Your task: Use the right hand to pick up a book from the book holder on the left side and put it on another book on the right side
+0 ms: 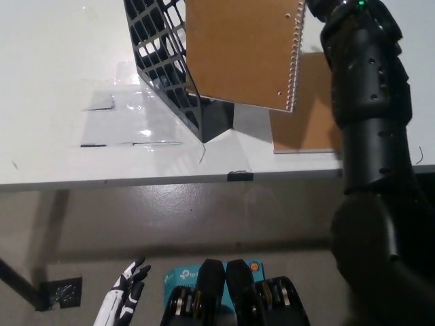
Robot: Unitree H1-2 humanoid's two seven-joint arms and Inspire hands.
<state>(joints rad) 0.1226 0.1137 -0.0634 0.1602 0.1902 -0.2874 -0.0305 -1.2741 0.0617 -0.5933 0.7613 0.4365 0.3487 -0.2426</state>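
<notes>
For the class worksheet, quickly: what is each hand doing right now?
Left hand: open, holding nothing, hanging low beside the body.
Right hand: mostly out of view at the top edge; it holds the lifted notebook above the table.

1. The lifted book (241, 51) has a matt brown card cover and a metal spiral.
2. The book holder (163, 54) is matt black plastic lattice.
3. The bench (61, 81) is smooth, white, faintly shiny.

Bright overhead light, glare on table (61, 54)
</notes>
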